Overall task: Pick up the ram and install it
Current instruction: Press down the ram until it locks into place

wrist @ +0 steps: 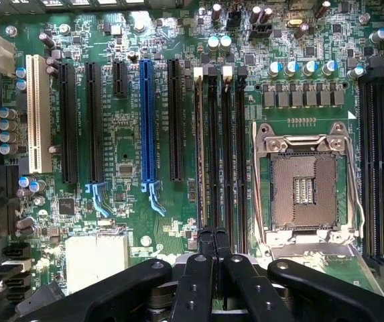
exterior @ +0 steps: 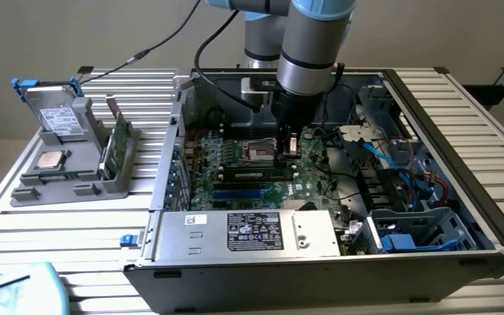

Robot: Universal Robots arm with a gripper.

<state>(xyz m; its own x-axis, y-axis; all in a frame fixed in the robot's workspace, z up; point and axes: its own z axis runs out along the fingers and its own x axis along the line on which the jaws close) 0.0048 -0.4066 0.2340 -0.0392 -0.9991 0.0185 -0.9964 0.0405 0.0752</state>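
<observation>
jaws: squeezed together, parked low over the board
ram (exterior: 254, 174): seated upright on the motherboard (wrist: 128, 127), next to the processor socket (wrist: 304, 191)

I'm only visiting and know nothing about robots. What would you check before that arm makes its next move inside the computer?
1. Gripper shut: ok.
2. Gripper positioned over the memory slots, beside the processor socket: ok.
3. Ram lying along a slot below the gripper: ok.
4. Ram pressed fully home: cannot tell.
5. Slot latches locked: cannot tell.
6. Blue cables apart from the gripper, toward the exterior view's right: ok.
</observation>
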